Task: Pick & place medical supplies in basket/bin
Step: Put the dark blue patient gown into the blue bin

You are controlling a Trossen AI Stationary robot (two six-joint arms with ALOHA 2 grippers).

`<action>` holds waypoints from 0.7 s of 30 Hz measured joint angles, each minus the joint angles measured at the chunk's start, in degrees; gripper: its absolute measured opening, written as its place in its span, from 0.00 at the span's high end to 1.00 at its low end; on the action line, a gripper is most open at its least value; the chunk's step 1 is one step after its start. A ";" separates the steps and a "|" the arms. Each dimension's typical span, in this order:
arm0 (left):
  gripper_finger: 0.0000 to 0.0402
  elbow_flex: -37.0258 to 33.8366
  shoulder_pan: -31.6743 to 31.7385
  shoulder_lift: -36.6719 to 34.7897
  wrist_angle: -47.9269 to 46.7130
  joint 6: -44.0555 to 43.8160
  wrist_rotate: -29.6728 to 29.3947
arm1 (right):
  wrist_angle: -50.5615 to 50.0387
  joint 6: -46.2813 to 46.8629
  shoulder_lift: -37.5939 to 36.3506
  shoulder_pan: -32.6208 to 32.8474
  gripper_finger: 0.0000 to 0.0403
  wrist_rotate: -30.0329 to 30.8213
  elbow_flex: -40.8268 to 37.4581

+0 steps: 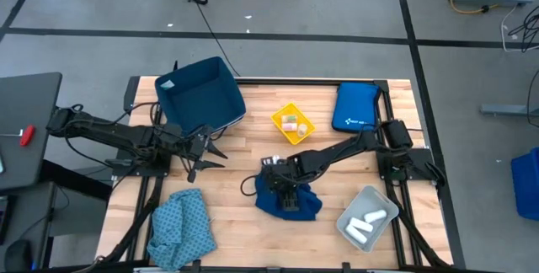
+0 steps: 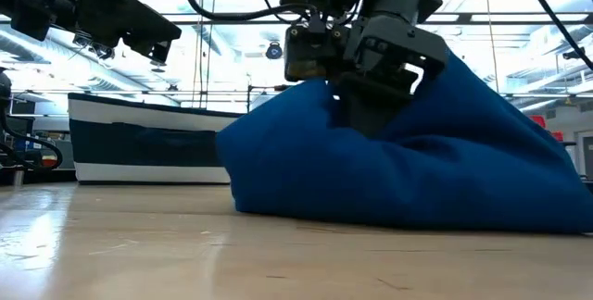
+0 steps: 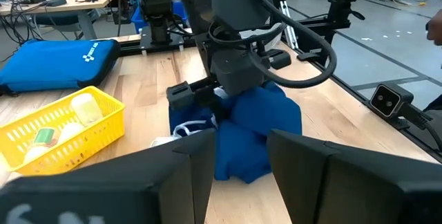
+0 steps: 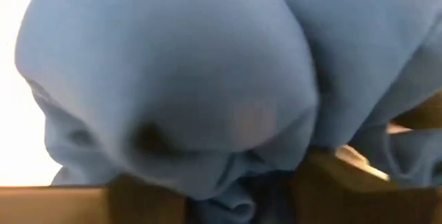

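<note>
A navy blue cloth (image 1: 295, 208) lies bunched in a heap on the table's near middle, also seen in the low view (image 2: 408, 175). My right gripper (image 1: 286, 190) points steeply down into the top of the heap, its fingers apart. A teal patterned cloth (image 1: 179, 227) lies crumpled at the near left. White rolls (image 1: 368, 221) lie in a grey bin (image 1: 352, 214) at the near right. My left gripper (image 1: 210, 148) hovers open beside the dark blue bin (image 1: 200, 96) and holds nothing. My right gripper comes at the navy cloth from above, slanting down. Its two fingers (image 4: 331, 179) stand apart with a bulging fold of cloth (image 4: 228, 162) between them, sunk into the heap's top (image 2: 371, 119). Whether the fold is pinched I cannot tell. The cloth rests on the table.
A yellow basket (image 1: 305, 131) with small items stands at the middle far side. A royal-blue padded pouch (image 1: 355, 106) lies at the far right. Bare wood lies between the two cloths and in front of the heap.
</note>
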 joint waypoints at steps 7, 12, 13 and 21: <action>0.66 0.00 0.00 -0.11 1.08 0.00 -0.36 | 1.96 3.38 0.33 0.96 0.90 -3.90 0.00; 0.66 -0.02 0.00 -0.74 3.47 -0.12 0.60 | 9.29 4.35 -0.63 3.38 0.90 -4.43 -0.48; 0.66 -0.03 0.00 -1.47 3.27 -0.15 0.58 | 11.11 4.28 -0.93 3.78 0.90 -4.28 -0.49; 0.66 -0.04 0.00 -11.38 -2.03 -0.59 -1.75 | 20.61 0.64 -4.27 5.72 0.90 2.60 -0.71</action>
